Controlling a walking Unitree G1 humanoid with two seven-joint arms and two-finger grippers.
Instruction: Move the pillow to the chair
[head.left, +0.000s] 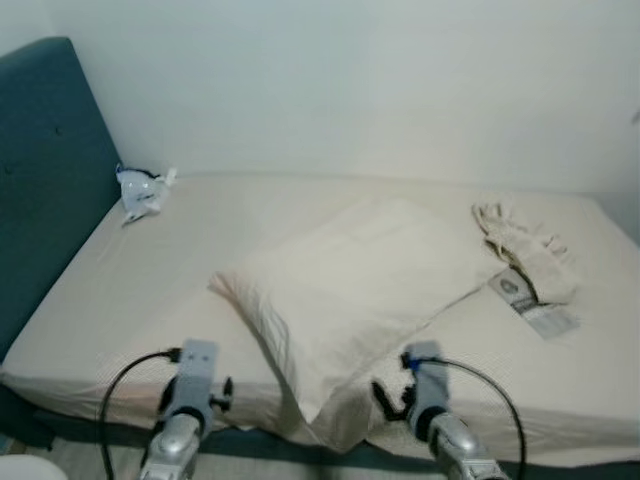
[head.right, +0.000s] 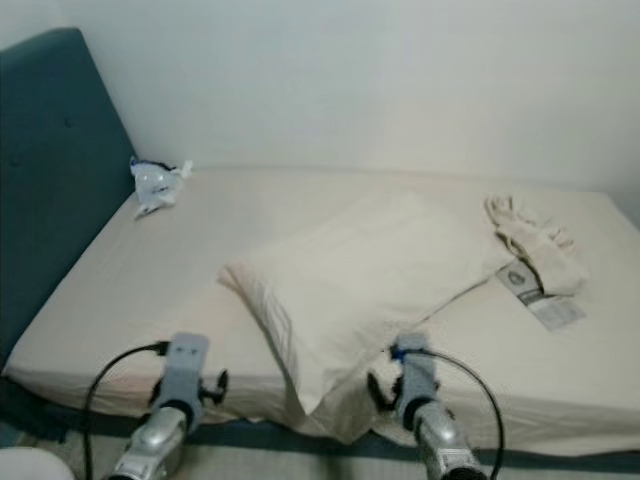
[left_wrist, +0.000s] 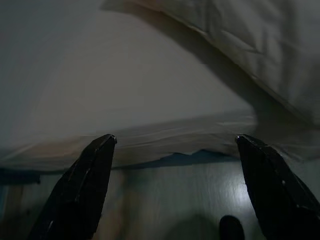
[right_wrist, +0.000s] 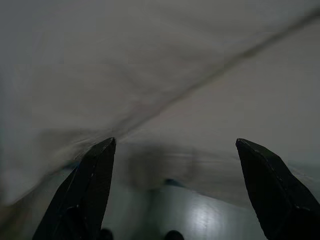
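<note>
Both grippers, left (left_wrist: 175, 142) and right (right_wrist: 175, 145), fingers spread wide, face the bed's (head.left: 130, 290) pillow (head.left: 360, 285).

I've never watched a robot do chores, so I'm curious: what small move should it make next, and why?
Probably reach both open grippers forward to the pillow. The left gripper and right gripper sit at the near edge of the bed, short of the pillow, whose corner hangs over that edge between them. Neither holds anything yet.
</note>
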